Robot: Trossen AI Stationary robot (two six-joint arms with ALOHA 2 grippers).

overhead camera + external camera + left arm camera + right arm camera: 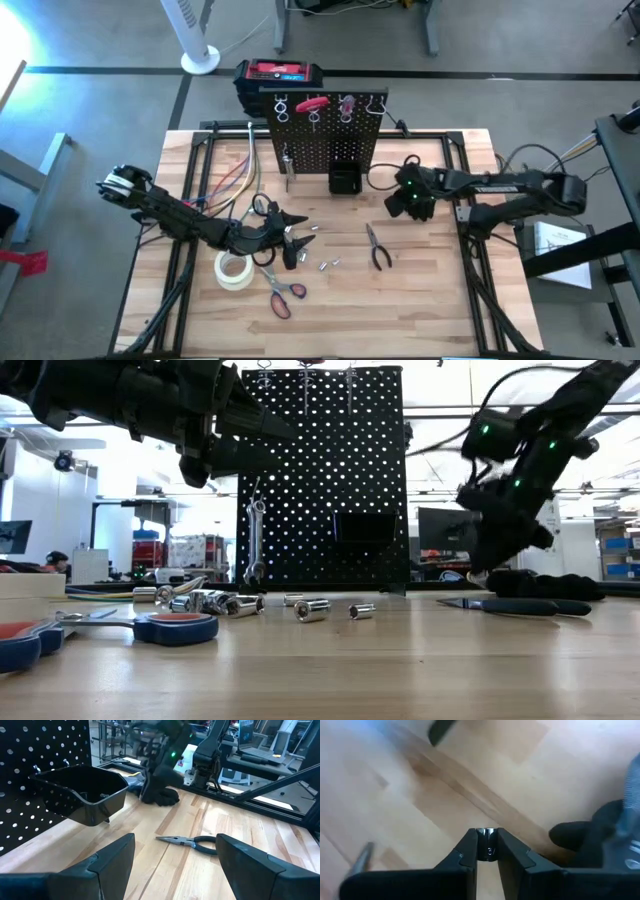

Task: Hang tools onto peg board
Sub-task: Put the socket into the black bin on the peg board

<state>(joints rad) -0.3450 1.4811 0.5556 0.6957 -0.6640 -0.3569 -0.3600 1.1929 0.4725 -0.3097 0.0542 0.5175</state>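
The black peg board [325,135] stands at the table's far middle, with red-handled tools [312,104] on its top hooks, a wrench [255,540] hanging from it and a black bin [345,180] at its foot. My right gripper [403,205] is low over the table right of the bin, shut on a small silver socket [486,845]. My left gripper [295,225] is open and empty above the table's middle, left of the black-handled pliers [377,247]. Red-handled scissors [283,296] and loose sockets [328,264] lie on the table. My right gripper pinches the small silver socket's side walls [486,851] between its two fingertips [465,855]. The fingers come from above, slanting down. The socket stands upright between the tips, over the wooden table top.
A black glove [425,208] lies beside my right gripper. A white tape roll [233,270] lies near the scissors. A red-and-black toolbox [280,75] stands behind the peg board. Coloured cables [235,180] lie left of the board. Bare wood shows toward the near right.
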